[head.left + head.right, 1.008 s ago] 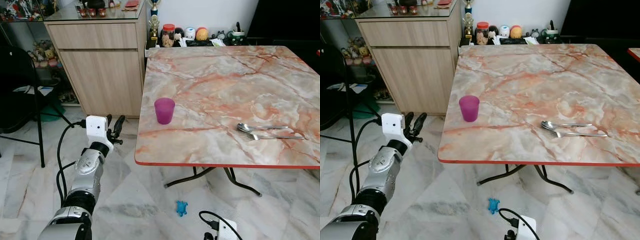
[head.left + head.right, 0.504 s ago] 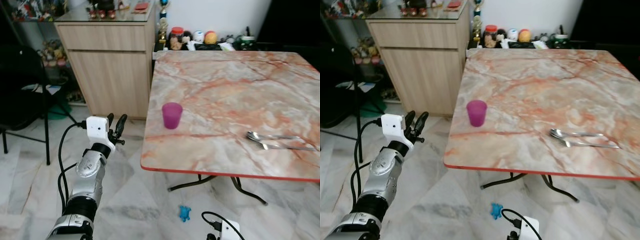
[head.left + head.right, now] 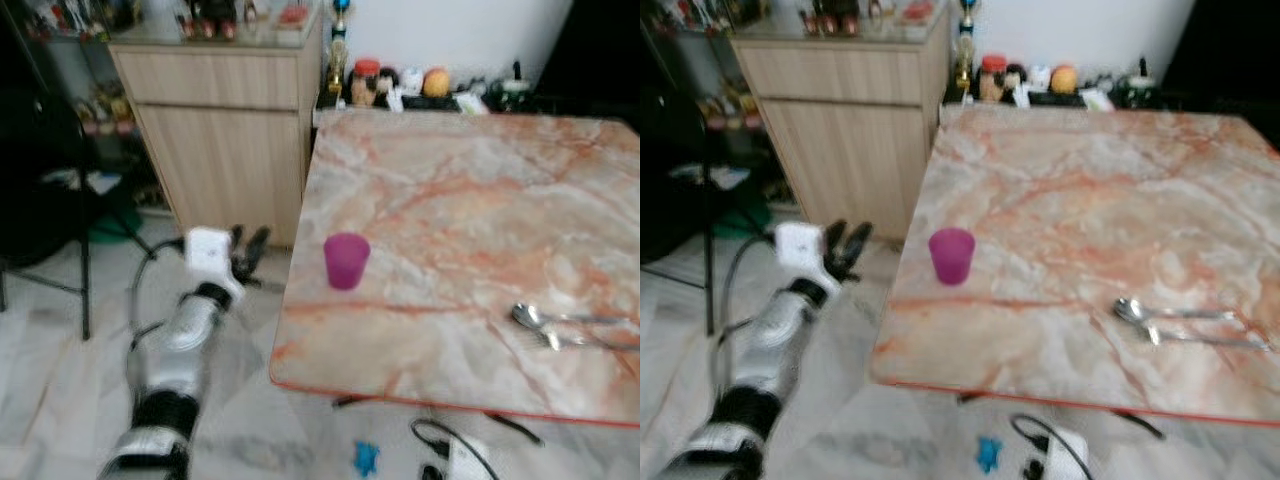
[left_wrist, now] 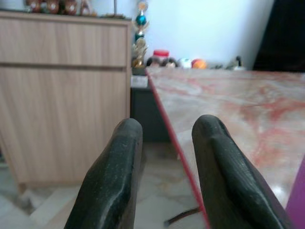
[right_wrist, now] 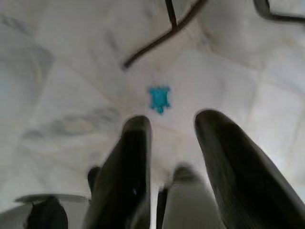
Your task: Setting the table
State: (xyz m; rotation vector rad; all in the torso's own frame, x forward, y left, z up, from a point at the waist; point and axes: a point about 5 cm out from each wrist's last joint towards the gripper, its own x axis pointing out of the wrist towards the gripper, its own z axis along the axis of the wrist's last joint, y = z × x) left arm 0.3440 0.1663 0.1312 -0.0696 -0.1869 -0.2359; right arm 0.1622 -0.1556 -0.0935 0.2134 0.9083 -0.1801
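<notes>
Purple cup (image 3: 346, 261) upright near worktop (image 3: 480, 190) left edge, spoon (image 3: 560, 318) and fork (image 3: 585, 341) side by side toward right edge; left gripper (image 3: 250, 248) beside left edge, fingers (image 4: 119, 176) narrowly parted, empty; right gripper (image 5: 167, 157) over floor (image 5: 71, 71), fingers parted, empty.

Bright, even daylight; heavy motion blur

A wooden cabinet (image 3: 225, 140) stands against the wall just beside the desk's (image 3: 470, 200) far left corner, with small figures (image 3: 215, 18) on its top. Jars and round trinkets (image 3: 400, 82) line a low shelf behind the desk. A black chair (image 3: 45, 210) stands left of the cabinet. A small blue toy (image 5: 159, 98) lies on the marble floor (image 5: 62, 86) under the desk.
</notes>
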